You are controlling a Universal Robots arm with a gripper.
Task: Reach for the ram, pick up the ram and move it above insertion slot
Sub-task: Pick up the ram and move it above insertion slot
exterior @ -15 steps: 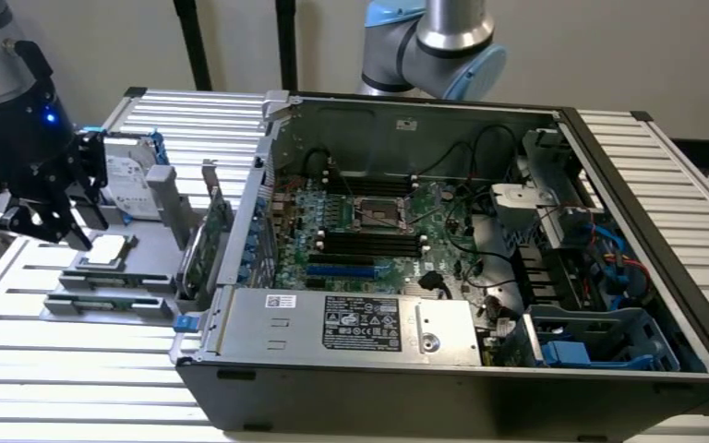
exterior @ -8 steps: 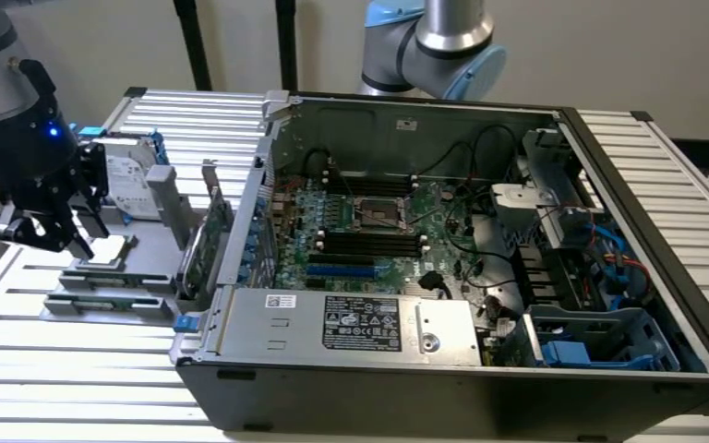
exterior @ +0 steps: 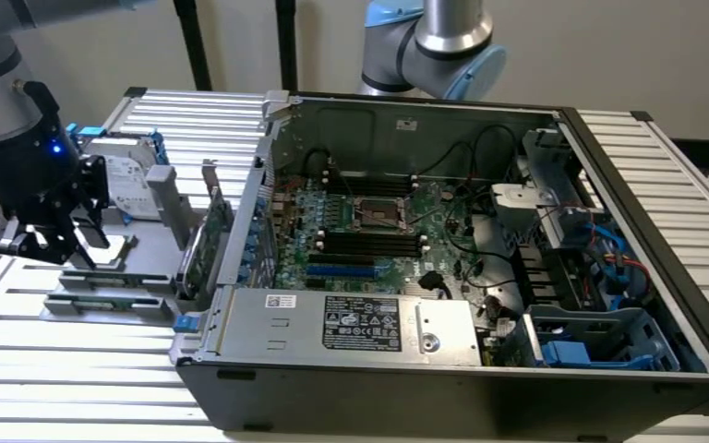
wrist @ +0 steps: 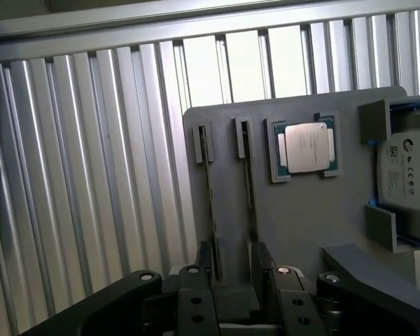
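Gripper [wrist: 234, 264] low over the gray tray [wrist: 315, 210], fingers [wrist: 205, 260] spread apart with nothing clamped between them, so it's released. Right at the fingertips and running out ahead of them are two thin sticks on edge in side-by-side slots: the ram [wrist: 250, 199] and a second stick [wrist: 211, 203]. Both are seen edge-on, so no chips can be made out. Their near ends vanish behind the fingers, and I can't tell whether a finger touches either one. Past the ram, a processor [wrist: 306, 147] lies flat in its square holder. Beyond that is a hard drive [wrist: 406, 168], cut off at the frame edge. In the exterior view, an upright green card [exterior: 214, 235] stands between the gripper and the open computer case [exterior: 453, 369], which sits well apart. Behind the case is a second robot arm [exterior: 441, 41], cut off above.
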